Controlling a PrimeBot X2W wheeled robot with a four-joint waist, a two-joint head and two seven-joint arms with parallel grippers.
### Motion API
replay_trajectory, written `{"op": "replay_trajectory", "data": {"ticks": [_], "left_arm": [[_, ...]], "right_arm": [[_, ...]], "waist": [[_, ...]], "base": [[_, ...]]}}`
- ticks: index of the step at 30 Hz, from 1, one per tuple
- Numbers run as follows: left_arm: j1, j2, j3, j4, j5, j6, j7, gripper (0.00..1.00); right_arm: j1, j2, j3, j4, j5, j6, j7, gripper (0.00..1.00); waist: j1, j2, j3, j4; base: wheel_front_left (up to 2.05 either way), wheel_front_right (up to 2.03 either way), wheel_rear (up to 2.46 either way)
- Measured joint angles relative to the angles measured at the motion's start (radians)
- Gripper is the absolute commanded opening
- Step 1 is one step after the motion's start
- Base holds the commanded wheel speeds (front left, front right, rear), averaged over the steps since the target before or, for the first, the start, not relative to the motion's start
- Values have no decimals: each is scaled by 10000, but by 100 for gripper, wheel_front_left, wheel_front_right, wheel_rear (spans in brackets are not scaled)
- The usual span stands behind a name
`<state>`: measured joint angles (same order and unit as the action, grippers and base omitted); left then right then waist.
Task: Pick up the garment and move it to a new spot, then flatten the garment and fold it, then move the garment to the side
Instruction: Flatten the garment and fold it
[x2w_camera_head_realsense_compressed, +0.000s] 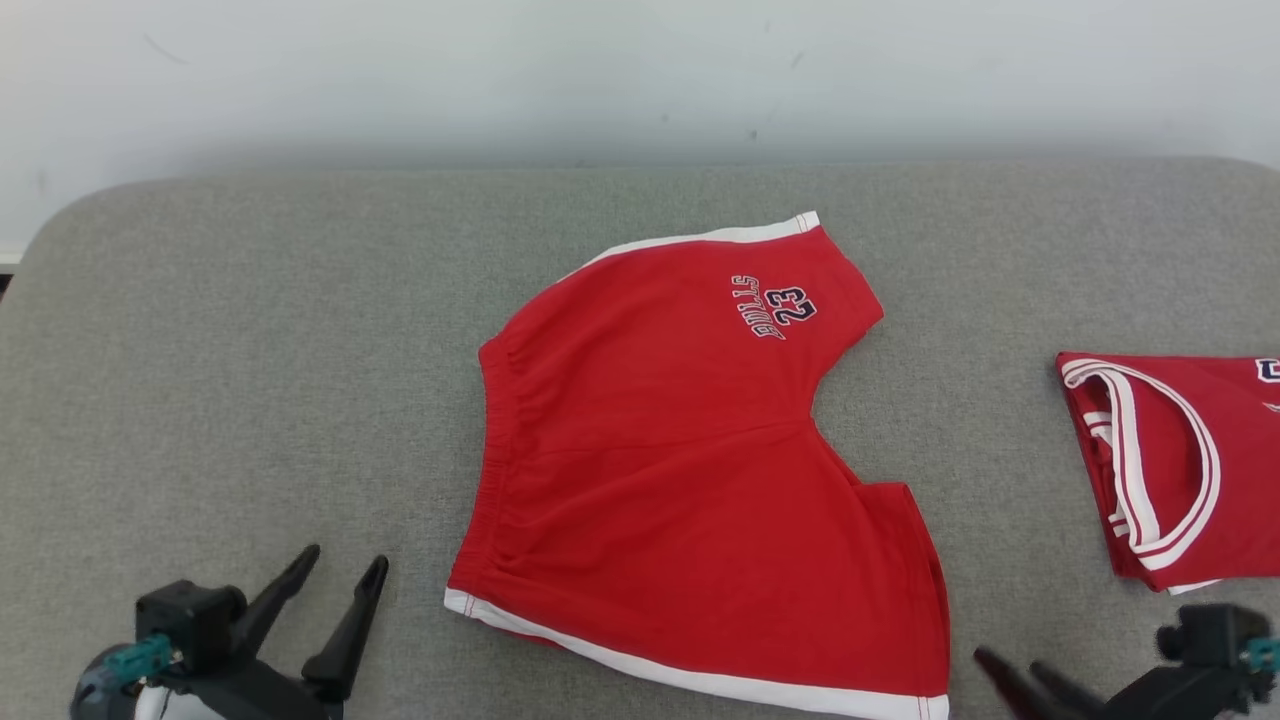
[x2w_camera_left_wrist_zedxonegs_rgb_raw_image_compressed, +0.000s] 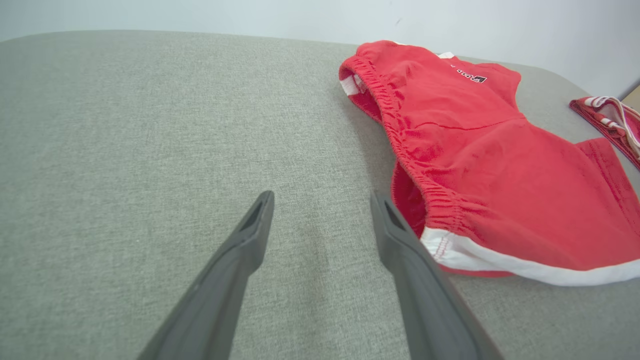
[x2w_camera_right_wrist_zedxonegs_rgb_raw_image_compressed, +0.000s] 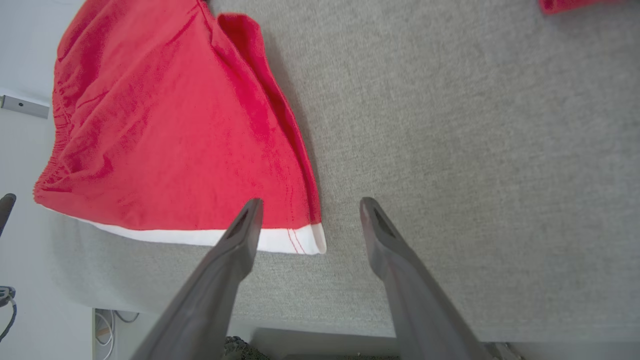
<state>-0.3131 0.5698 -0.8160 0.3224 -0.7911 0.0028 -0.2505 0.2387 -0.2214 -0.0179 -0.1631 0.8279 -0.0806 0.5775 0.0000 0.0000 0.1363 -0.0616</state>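
Observation:
The garment (x2w_camera_head_realsense_compressed: 680, 450) is a pair of red shorts with white side trim and a "BULLS 23" print. It lies spread on the grey table (x2w_camera_head_realsense_compressed: 250, 350), waistband to the left, legs to the right. My left gripper (x2w_camera_head_realsense_compressed: 345, 558) stands open at the lower left, just left of the waistband's near corner, holding nothing. In the left wrist view its right finger (x2w_camera_left_wrist_zedxonegs_rgb_raw_image_compressed: 400, 240) sits beside the garment's (x2w_camera_left_wrist_zedxonegs_rgb_raw_image_compressed: 500, 165) white-trimmed corner. My right gripper (x2w_camera_head_realsense_compressed: 1008, 665) is open at the lower right. In the right wrist view this gripper (x2w_camera_right_wrist_zedxonegs_rgb_raw_image_compressed: 311, 202) hovers over the near right corner of the garment (x2w_camera_right_wrist_zedxonegs_rgb_raw_image_compressed: 165, 125).
A second red item, a folded jersey (x2w_camera_head_realsense_compressed: 1170, 460) with white-striped trim, lies at the table's right edge. A pale wall runs behind the table. The table's near edge (x2w_camera_right_wrist_zedxonegs_rgb_raw_image_compressed: 300, 325) shows just below my right gripper, with the floor beyond.

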Motion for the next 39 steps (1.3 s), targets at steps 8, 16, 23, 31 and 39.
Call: {"op": "replay_trajectory", "data": {"ticks": [8,16,23,31,39], "left_arm": [[235,-558,1371,-949,-328,1076,-12,100],[1119,-1532,2708,-2094,-727,1202,-13,100],[2055,-1816,2968,-2612,-577,1214,-13,100],[2121,-1561,2698,-2021,771,1214,-4,100],[2283,-1503,2949,-1714,1570,1214,322,100]], "right_arm": [[-1000,345,-244,-309,-1089,-102,-1555,100],[-1290,988,-334,-142,-1862,-253,-3237,100],[-1736,1074,238,52,-2644,-245,-4033,100],[-1893,930,642,796,-3419,-159,-4569,100],[-1870,777,382,1250,-3814,-174,-5166,100]], "waist": [[0,0,-480,131],[-1,0,-1165,291],[-1,-1,-1567,364],[1,-1,-1592,298],[0,0,-1631,286]], "base": [[0,0,0],[0,0,0],[0,0,0],[0,0,0],[0,0,0]]}}
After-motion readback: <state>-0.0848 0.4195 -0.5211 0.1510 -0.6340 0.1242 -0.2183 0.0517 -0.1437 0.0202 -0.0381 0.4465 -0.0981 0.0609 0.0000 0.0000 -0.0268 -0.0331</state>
